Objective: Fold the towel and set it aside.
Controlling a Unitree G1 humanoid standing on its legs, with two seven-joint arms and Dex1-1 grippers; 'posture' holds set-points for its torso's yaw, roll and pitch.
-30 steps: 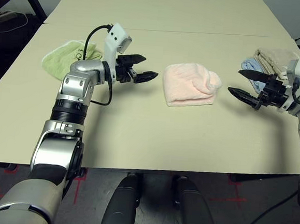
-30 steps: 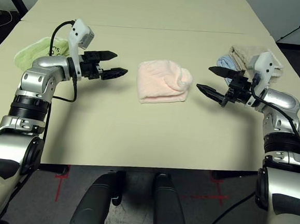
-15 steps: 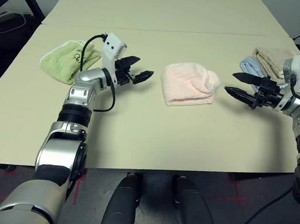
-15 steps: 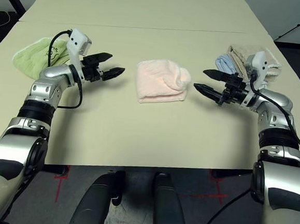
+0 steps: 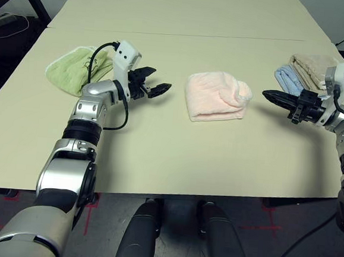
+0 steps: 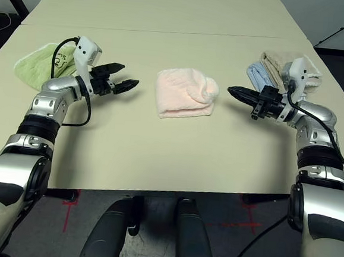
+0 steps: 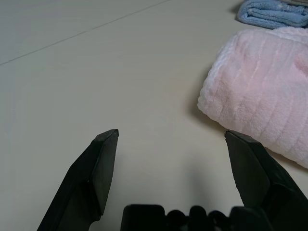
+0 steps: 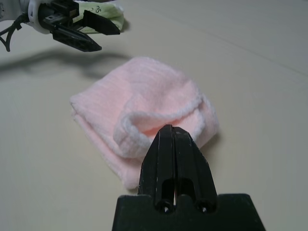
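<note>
Pink terry towel [image 5: 217,97] sits folded mid-frame on the table [image 5: 175,158], between both grippers. Right gripper [image 5: 269,95], fingers pressed together on nothing, looks nearer than the spread, empty left gripper [image 5: 156,82].

We see bare table [image 5: 175,158] on both flanks of the folded towel [image 5: 216,97], between it and each gripper, while the green towel [image 5: 75,68] at far left and the blue towel [image 5: 286,78] and beige towel [image 5: 311,66] at far right crowd those edges.
</note>
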